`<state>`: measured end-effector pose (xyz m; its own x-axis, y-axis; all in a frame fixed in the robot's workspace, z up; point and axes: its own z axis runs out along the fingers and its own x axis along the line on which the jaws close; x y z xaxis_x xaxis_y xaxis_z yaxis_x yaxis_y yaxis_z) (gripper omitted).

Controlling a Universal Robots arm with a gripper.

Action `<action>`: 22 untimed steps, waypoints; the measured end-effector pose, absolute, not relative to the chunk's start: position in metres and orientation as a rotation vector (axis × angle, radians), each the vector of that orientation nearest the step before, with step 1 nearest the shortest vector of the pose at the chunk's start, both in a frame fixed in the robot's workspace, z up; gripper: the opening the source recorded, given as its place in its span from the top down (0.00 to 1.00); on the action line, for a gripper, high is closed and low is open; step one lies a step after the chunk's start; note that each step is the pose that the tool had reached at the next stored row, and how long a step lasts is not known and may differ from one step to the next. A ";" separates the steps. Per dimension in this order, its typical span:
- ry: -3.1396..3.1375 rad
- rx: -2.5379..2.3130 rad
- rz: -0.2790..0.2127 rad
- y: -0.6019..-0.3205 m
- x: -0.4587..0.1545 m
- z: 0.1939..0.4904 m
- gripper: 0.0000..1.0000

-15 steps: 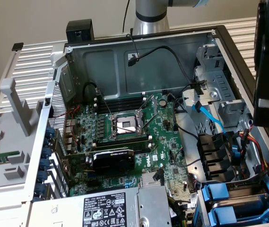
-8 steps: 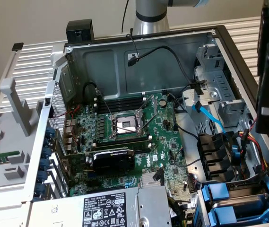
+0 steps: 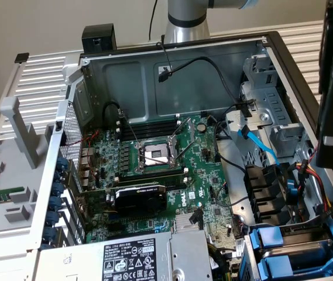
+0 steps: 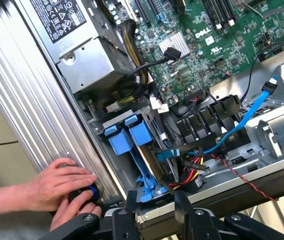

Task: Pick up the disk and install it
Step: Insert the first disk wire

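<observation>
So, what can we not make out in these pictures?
Drives behind the two blue carriers: wrist view, hidden inside the cage.
Lower blue carrier: exterior view, cut by the bottom edge.
Dark object under the person's hand: wrist view, mostly covered by it.
Power supply label: exterior view, print too small.

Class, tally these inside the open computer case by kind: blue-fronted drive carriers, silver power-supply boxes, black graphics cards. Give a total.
blue-fronted drive carriers: 2
silver power-supply box: 1
black graphics card: 1
Total: 4
</observation>
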<state>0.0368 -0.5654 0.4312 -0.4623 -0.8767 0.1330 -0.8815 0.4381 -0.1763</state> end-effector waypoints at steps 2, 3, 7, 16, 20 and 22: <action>-2.633 1.642 0.345 -0.565 0.035 0.431 0.57; -2.625 1.657 0.346 -0.565 0.034 0.431 0.57; -2.573 1.748 0.347 -0.565 0.034 0.432 0.57; -2.440 1.920 0.317 -0.565 0.034 0.431 0.57; -2.383 1.939 0.271 -0.565 0.033 0.431 0.57; -2.355 1.968 0.264 -0.565 0.033 0.431 0.57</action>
<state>0.0333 -0.5654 0.4313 -0.1828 -0.9707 0.1561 -0.9811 0.1699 -0.0923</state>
